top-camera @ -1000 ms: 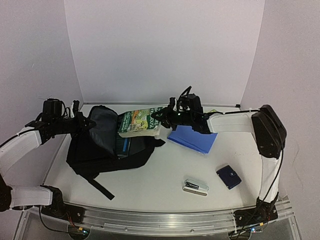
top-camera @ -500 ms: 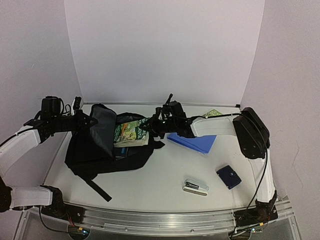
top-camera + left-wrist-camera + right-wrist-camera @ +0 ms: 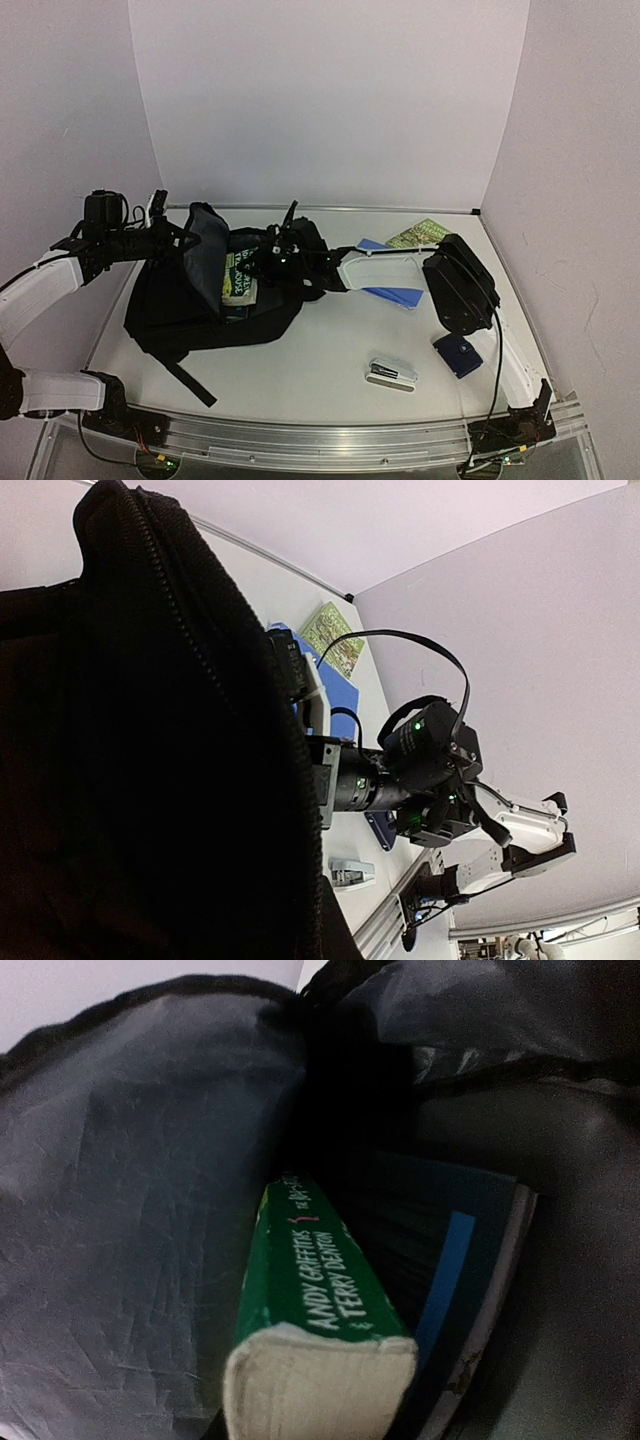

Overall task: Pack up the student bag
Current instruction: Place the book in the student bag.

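**On the table's left half: backpack held open, book inside**

From above, a large black soft fabric backpack [image 3: 190,305] lies on the left half of the white table [image 3: 320,345], its mouth turned toward the middle. The left gripper [image 3: 168,236] is clamped on the raised upper flap of the mouth. The right gripper [image 3: 270,262] reaches into the mouth, beside a thick green paperback book [image 3: 238,280] that lies inside. Whether its jaws grip the book cannot be told. A flat blue folder [image 3: 400,296] lies partly under the right arm, a green leaflet [image 3: 420,233] sits at the far edge, and a white and black stapler [image 3: 392,373] and a small dark blue case [image 3: 458,356] lie near the front right.

At the left wrist, black fabric and a zipper line [image 3: 200,650] fill most of the view. The folder, the leaflet and the stapler show beyond.

At the right wrist, the view looks into the grey lining [image 3: 130,1210]. The green book stands on edge, spine up, next to a dark book with a blue stripe [image 3: 455,1290]. No fingers show.
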You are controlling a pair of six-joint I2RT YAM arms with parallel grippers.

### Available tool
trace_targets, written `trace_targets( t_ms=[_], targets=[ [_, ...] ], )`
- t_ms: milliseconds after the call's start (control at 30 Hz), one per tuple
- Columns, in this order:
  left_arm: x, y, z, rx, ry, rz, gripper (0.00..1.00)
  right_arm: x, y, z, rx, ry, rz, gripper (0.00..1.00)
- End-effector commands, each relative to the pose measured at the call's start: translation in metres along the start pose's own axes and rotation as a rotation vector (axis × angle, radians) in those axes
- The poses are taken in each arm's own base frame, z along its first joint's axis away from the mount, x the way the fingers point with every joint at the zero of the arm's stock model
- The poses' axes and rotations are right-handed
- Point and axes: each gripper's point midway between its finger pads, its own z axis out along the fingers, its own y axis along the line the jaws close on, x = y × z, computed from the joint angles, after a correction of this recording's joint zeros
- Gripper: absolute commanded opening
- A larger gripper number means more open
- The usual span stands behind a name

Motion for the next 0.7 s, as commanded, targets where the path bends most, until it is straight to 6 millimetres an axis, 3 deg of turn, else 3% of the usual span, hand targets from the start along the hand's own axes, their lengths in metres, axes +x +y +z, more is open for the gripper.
trace_targets(
  t_ms=[0,133,300,467,667],
  targets=[
    [0.001,-0.012,0.005,0.067,0.002,0.022,0.0,0.02,-0.005,0.012,0.052,0.032,-0.069,0.32],
    [0.003,-0.007,0.005,0.042,0.001,0.016,0.0,0.01,-0.022,-0.008,0.198,-0.037,-0.113,0.53],
    [0.002,-0.003,0.004,0.011,-0.013,0.014,0.0,0.004,-0.02,-0.037,0.263,-0.078,-0.158,0.67],
    [0.0,-0.003,0.005,0.011,-0.013,0.015,0.0,0.007,-0.022,-0.055,0.301,-0.096,-0.157,0.68],
    [0.002,-0.001,0.007,0.01,-0.004,0.005,0.0,0.015,-0.02,-0.05,0.297,-0.084,-0.157,0.57]
  ],
)
